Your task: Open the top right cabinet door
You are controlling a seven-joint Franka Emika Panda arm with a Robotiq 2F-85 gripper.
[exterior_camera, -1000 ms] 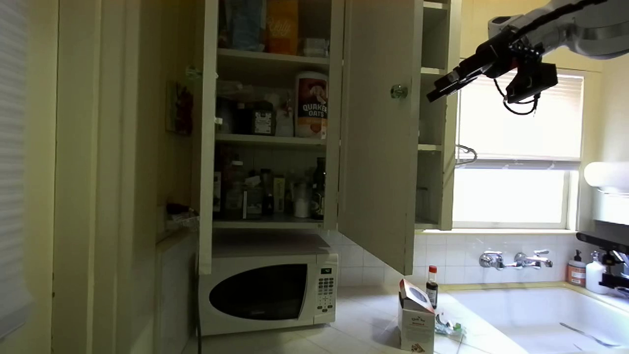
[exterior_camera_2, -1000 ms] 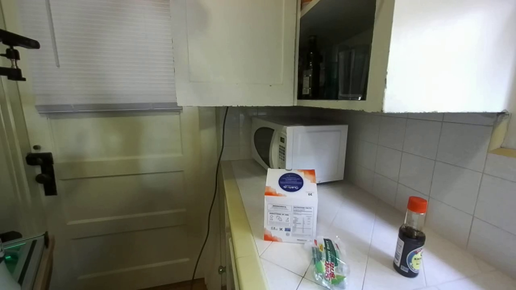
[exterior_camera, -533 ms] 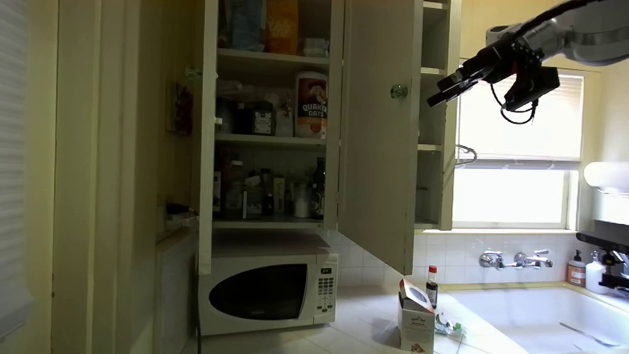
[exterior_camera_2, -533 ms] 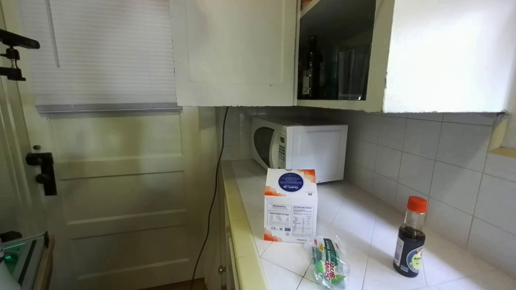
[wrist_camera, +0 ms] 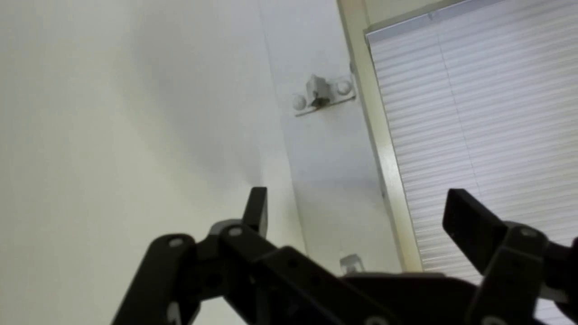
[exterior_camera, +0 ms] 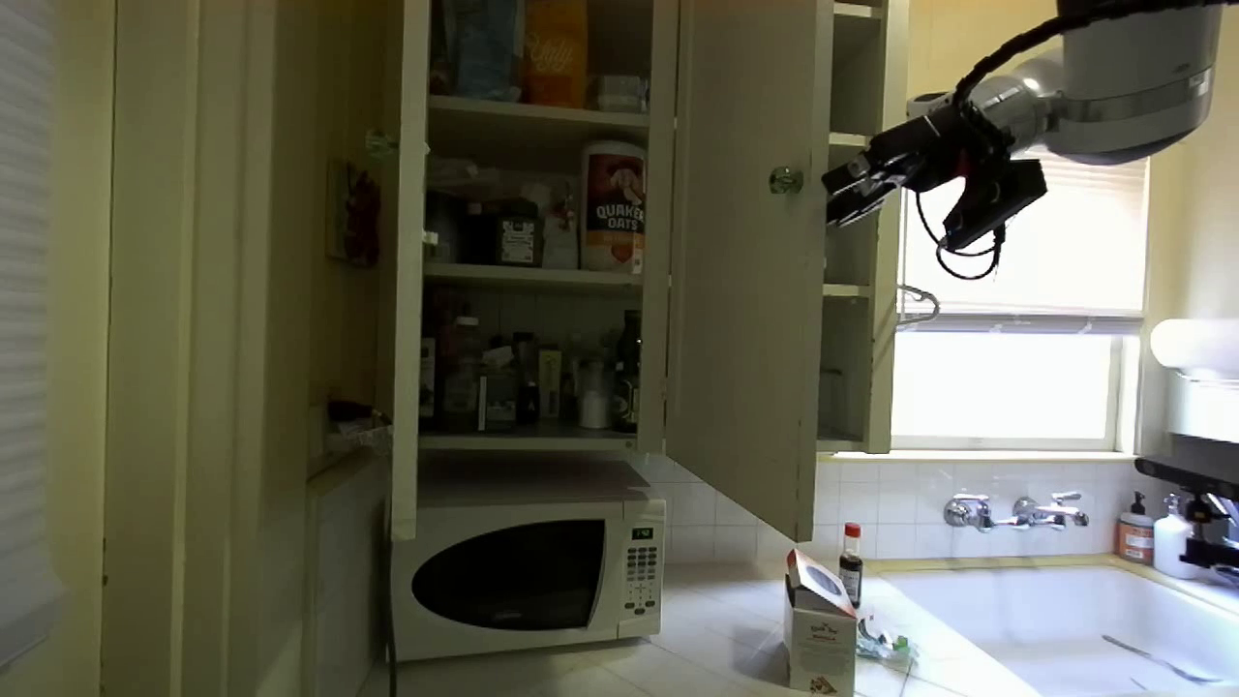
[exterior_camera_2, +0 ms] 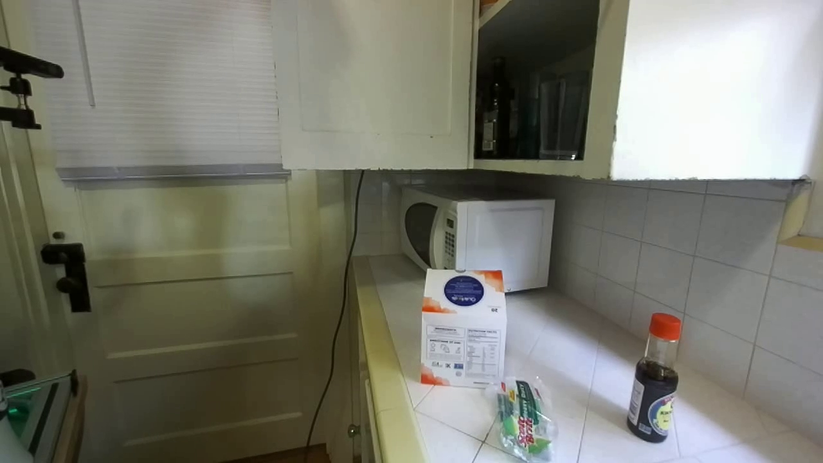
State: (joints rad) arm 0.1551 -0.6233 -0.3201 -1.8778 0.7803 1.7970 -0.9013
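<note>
The top right cabinet door is cream-white and stands swung outward from the cabinet, a glassy knob on its face. Its recessed panel shows in an exterior view, where the door hangs above the counter and the gripper is out of view. My gripper is just right of the door's free edge, near knob height; contact cannot be told. In the wrist view the gripper is open with nothing held. Beyond its fingers lie the door's pale surface and a small latch near its edge.
A matching door stands edge-on at the left. Shelves hold food and bottles. Below are a microwave, a carton, a red-capped bottle and a sponge pack. Window blinds show beyond the door edge.
In an exterior view the arm and gripper have moved left and slightly down, closer to the door's free edge. The door has not visibly moved. The gripper's opening looks unchanged.
</note>
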